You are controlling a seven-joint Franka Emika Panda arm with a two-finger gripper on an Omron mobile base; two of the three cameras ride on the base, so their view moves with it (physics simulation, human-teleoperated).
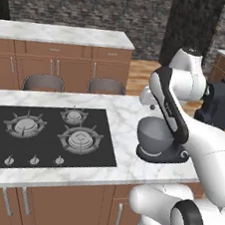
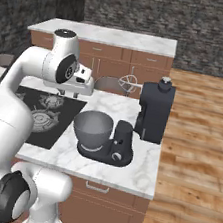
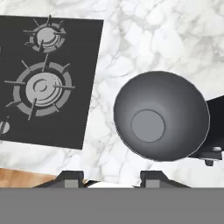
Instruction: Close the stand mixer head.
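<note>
The pincer (image 3: 106, 178), released and holding nothing, hangs above the counter beside the bowl (image 3: 161, 114); beyond it the stand mixer head (image 2: 155, 112) stands tilted back, awaiting a downward push.

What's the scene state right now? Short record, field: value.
mixer head: stand mixer head tilted back, open, whisk up in the air
bowl: grey bowl seated on the mixer base, looks empty
hand: hand above the counter beside the bowl, pointing down, holding nothing, apart from the head
cooktop: black cooktop next to the mixer
counter: marble counter
task status: head not yet closed
</note>
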